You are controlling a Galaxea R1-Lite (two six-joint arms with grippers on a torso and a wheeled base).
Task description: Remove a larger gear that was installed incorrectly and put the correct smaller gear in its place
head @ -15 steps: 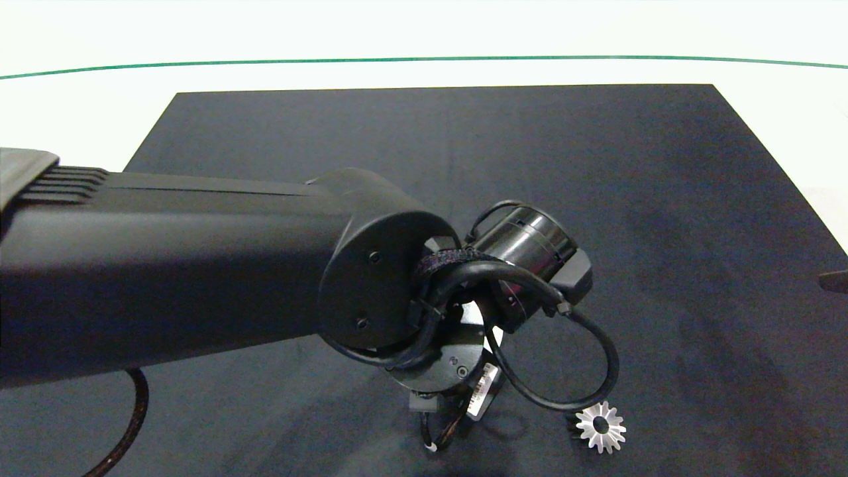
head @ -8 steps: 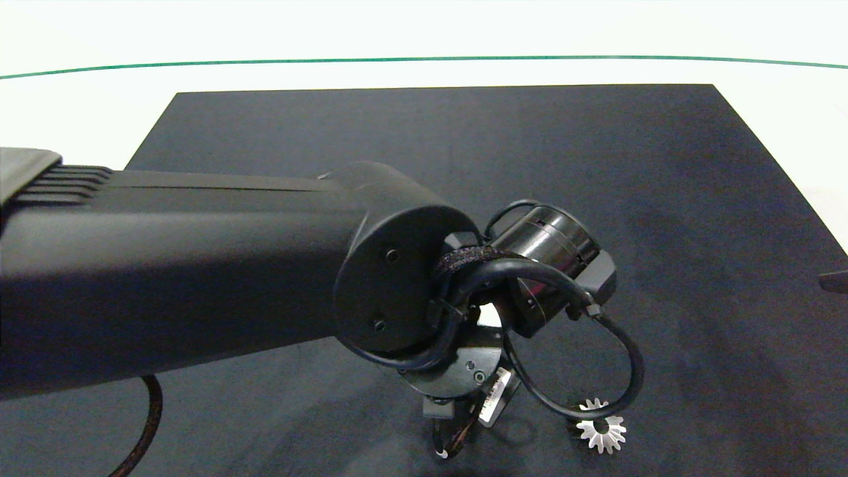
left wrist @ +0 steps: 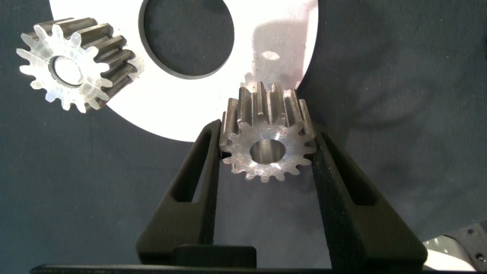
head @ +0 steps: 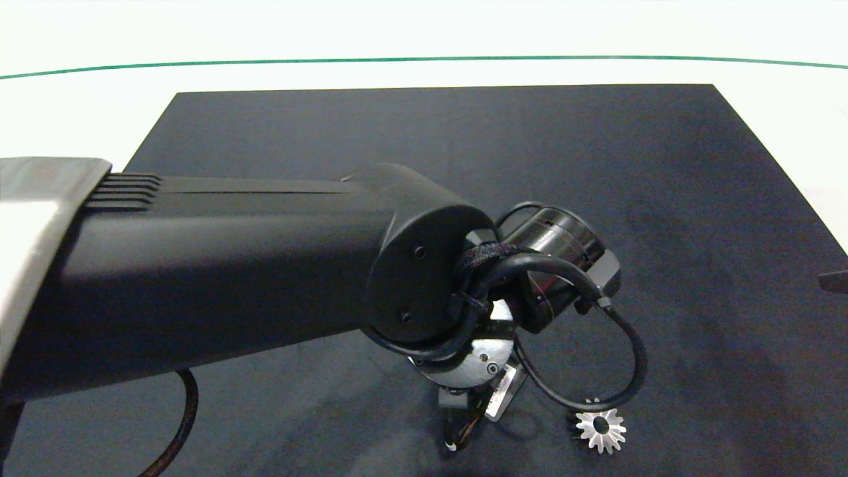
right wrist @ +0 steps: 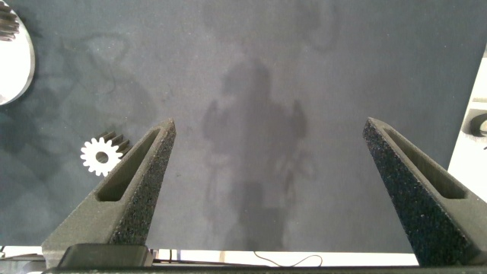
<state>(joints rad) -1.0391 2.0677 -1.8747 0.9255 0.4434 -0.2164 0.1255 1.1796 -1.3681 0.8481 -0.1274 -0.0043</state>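
My left claw (left wrist: 266,148) clamped on small silver short-toothed metal gear (left wrist: 266,137), fingers on opposite tooth flanks so bore stays free. Gear held just above edge of white round plate with big hole (left wrist: 274,46), near front edge of dark mat surface (head: 464,152). Gear bore axis points toward wrist camera; face at a slant. Second silver gear (left wrist: 76,65) sits on plate. My right claw (right wrist: 266,144) spread wide, empty, idle at surface's right edge. Loose silver gear (head: 600,429) lies near front edge.

left claw (left wrist: 266,152) behind arm overhead
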